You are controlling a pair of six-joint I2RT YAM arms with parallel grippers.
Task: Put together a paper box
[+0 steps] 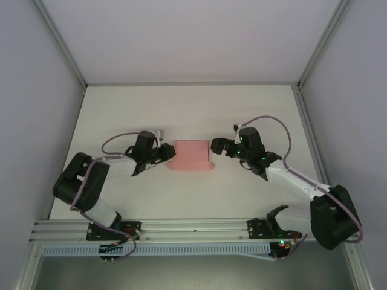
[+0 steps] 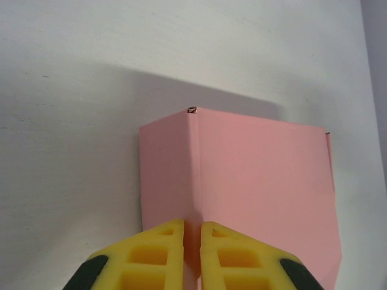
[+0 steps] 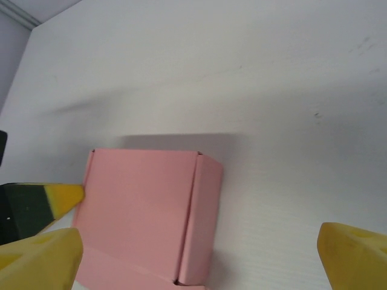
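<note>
top external view: left of centre, the left gripper (image 1: 163, 154) meets the left edge of the paper box (image 1: 192, 155), which lies on the white table (image 1: 193, 109) in mid-frame. left wrist view shows its yellow fingers (image 2: 163, 254) pinched together on a raised fold of the pink card. further right, the right gripper (image 1: 219, 147) sits just beside the box's right edge; right wrist view shows its fingers (image 3: 42, 254) spread wide.

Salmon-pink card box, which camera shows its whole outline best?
Top external: the whole salmon-pink card box lies in frame, small but uncropped. Left wrist shows it close, the left gripper pinching a raised fold, its near end cut off. Right wrist shows most of it, the bottom edge cut off.
</note>
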